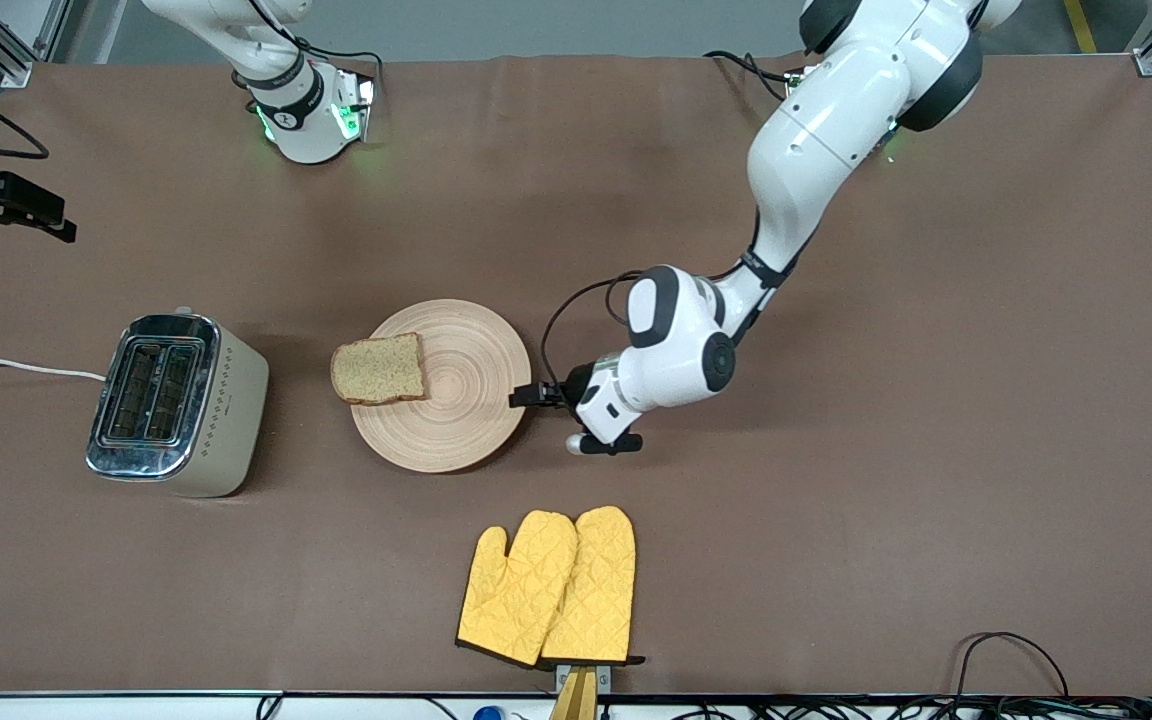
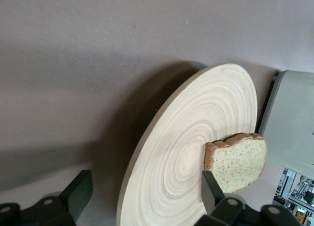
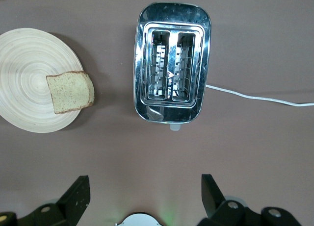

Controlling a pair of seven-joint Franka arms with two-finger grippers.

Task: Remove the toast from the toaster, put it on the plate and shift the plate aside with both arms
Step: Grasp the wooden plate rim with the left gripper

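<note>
The round beige wooden plate [image 1: 466, 385] lies on the brown table beside the toaster. The brown toast [image 1: 379, 368] rests flat on the plate's edge nearest the toaster and overhangs it slightly. My left gripper [image 1: 528, 397] is low at the plate's rim toward the left arm's end, open. In the left wrist view its fingers [image 2: 78, 191] straddle the rim of the plate [image 2: 206, 118], one over the table and one over the wood, with the toast [image 2: 238, 160] farther along. My right gripper [image 3: 144, 194] hangs open and empty, high over the table, looking down on the toaster.
A chrome two-slot toaster [image 1: 176, 400] stands toward the right arm's end, its white cord [image 1: 16, 367] running off the table. A pair of yellow oven mitts [image 1: 551, 585] lies nearer the front camera than the plate. In the front view my right gripper juts in at the table's edge.
</note>
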